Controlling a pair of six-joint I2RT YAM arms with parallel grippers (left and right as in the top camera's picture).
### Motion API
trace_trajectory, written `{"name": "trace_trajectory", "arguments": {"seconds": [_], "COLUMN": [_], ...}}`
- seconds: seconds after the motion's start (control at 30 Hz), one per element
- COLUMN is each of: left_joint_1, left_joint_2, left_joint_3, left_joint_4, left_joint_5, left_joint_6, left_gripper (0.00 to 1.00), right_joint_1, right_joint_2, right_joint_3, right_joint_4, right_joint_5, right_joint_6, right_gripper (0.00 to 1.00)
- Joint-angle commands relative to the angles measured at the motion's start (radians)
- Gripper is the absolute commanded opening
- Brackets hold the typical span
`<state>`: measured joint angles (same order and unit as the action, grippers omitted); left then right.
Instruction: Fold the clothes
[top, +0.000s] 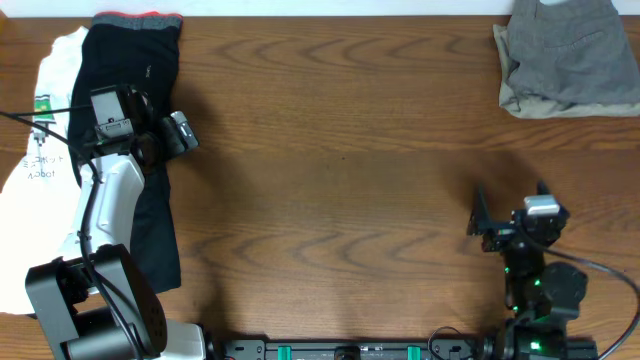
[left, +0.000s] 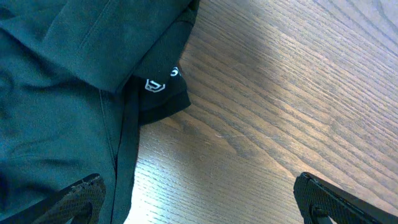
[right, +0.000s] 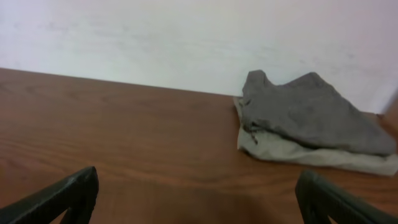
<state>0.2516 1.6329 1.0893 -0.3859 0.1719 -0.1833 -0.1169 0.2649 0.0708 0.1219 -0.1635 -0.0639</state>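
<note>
Long black trousers (top: 135, 70) with a red-grey waistband lie lengthwise at the table's left, over a white printed T-shirt (top: 40, 120). My left gripper (top: 160, 128) hovers open over the trousers' right edge. In the left wrist view one fingertip (left: 81, 199) is over the black trousers (left: 62, 93) and the other is over bare wood, with nothing between them. Mid-grey shorts (top: 570, 45) lie bunched on khaki-beige shorts (top: 560, 102) at the far right corner. My right gripper (top: 510, 205) stands open near the front right, well short of the grey shorts (right: 305, 112) and the khaki shorts (right: 298, 152).
The wooden table (top: 340, 160) stretches bare between the two piles. A white wall (right: 186, 37) rises behind the table's far edge. A black cable (top: 30, 115) runs across the T-shirt to the left arm. Both arm bases sit along the front edge.
</note>
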Motion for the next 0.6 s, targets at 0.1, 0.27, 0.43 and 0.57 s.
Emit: {"name": "trace_trajectory", "arguments": {"seconds": [0.1,0.27,0.43,0.57], "left_joint_1": [0.0,0.0,0.0,0.0], "left_joint_2": [0.015,0.015,0.015,0.015], "left_joint_3": [-0.006,-0.006,-0.006,-0.006], "left_joint_4": [-0.001,-0.001,-0.001,-0.001], "left_joint_5": [-0.013,-0.013,-0.013,-0.013], "left_joint_6": [0.005,0.005,0.005,0.005], "left_gripper": [0.98,0.98,0.98,0.98], "right_joint_1": [-0.007,-0.007,-0.007,-0.006], "right_joint_2": [-0.091,-0.16,-0.257,-0.254], "right_joint_3": [-0.066,-0.065,-0.065,-0.065], "right_joint_4": [-0.005,-0.14,-0.191,-0.19], "right_joint_5": [0.029,0.061,0.079,0.078], "right_joint_6": [0.014,0.014,0.011,0.011], "right_gripper": [0.99,0.99,0.99,0.99]}}
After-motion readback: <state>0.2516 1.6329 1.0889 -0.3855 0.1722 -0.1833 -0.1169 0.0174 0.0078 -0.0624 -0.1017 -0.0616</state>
